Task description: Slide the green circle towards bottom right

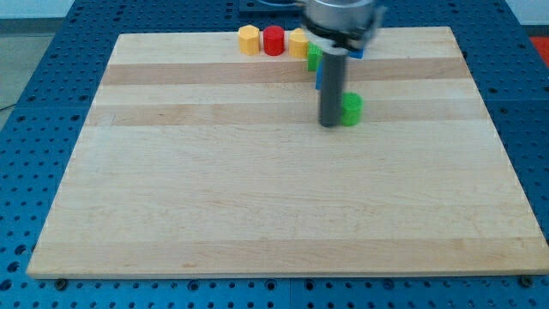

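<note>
The camera view shows a pale wooden board [257,197] lying on a blue perforated table [51,51]. The arm's housing [341,21] enters from the view's top, and the dark rod [331,86] hangs straight down from it.

The arm carries no fingers, so nothing can be told about them being apart or together; the rod simply ends in my tip [330,125], which stands on the board in its upper half, a little to the view's right of the middle.

The green circle [352,109] is just on the view's right of my tip. It looks to be touching the rod, or nearly so; whether there is real contact cannot be told. Its left edge is hidden behind the rod.

Toward the view's top from my tip, a blue block [319,80] shows only as a thin strip at the rod's left side, so its shape cannot be made out. Above it, a second green block [314,57] is also partly covered by the rod and the housing.

Further to the view's top and left of my tip, three blocks stand in a row near the board's top edge: a yellow block [249,39], a red round block [273,40] and another yellow block [298,43], each close beside the next.
</note>
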